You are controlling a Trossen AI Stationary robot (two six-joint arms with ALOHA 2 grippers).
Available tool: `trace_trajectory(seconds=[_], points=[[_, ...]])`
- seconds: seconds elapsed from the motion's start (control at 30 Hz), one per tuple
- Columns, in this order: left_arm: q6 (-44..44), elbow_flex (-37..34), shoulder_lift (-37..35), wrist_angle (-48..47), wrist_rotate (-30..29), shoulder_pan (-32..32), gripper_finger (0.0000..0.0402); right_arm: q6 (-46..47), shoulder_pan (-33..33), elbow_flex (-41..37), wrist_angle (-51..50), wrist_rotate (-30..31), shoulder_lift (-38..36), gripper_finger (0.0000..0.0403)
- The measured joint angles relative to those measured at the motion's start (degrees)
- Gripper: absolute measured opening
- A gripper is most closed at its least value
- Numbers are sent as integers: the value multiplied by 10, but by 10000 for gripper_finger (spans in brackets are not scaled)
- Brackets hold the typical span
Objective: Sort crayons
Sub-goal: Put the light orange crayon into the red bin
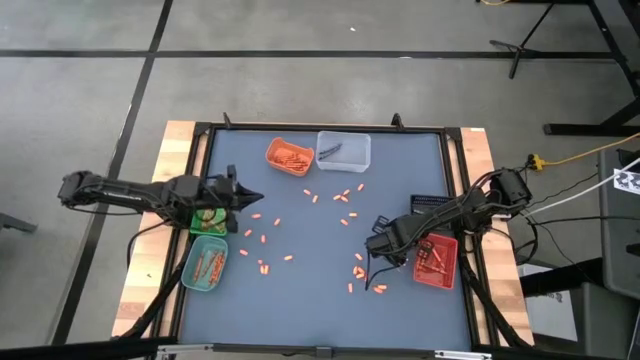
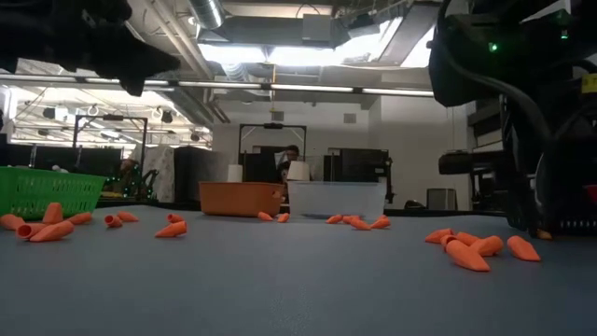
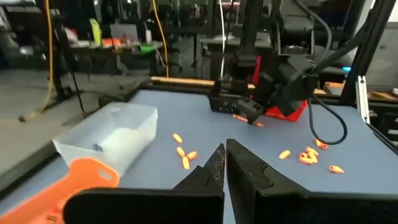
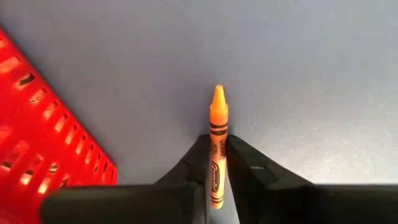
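Note:
Small orange pointed caps lie scattered on the blue mat, with a cluster (image 1: 362,272) near my right gripper. My right gripper (image 1: 373,266) points down at the mat beside the red tray (image 1: 437,260), shut on one orange crayon (image 4: 217,140). My left gripper (image 1: 258,199) is shut with nothing in it. It hangs level above the mat, by the green tray (image 1: 209,218). In the left wrist view its fingers (image 3: 225,163) point across the mat toward the right gripper (image 3: 254,118). My right gripper pinches the orange crayon between its two fingers, on the two sides of its paper-wrapped body (image 4: 217,163). The fingers come from above, pointing steeply down, and lie across the crayon. The pointed tip (image 4: 218,93) sticks out past the fingers. I cannot tell whether the crayon rests on the mat.
An orange tray (image 1: 289,155) and a clear tray (image 1: 343,149) stand at the far edge, and a teal tray (image 1: 206,264) with crayons stands at the near left. The red tray also holds crayons. A raised black frame (image 1: 455,190) edges the mat. Open mat lies in the middle.

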Motion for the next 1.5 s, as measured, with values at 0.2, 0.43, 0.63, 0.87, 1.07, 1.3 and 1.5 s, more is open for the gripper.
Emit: trace_trajectory(seconds=[0.2, 0.43, 0.63, 0.87, 1.07, 1.3, 1.5], points=[[35, 0, -72, -49, -13, 0, 2, 0, 0, 0, 0, 7, 0, 24], [47, 0, -135, -121, -13, 0, 2, 0, 0, 0, 0, 9, 0, 24], [63, 0, -179, -169, -16, 0, 1, 0, 0, 0, 0, 9, 0, 24], [62, -52, -228, -154, -17, 0, 1, 0, 0, 0, 0, 9, 0, 24], [63, -97, -263, -114, -33, 0, 1, 0, 0, 0, 0, 10, 0, 24], [105, -111, -263, -73, -31, 0, 1, 0, 0, 0, 0, 10, 0, 24], [121, -111, -263, -73, -33, 0, 1, 0, 0, 2, 1, 10, 0, 24]])
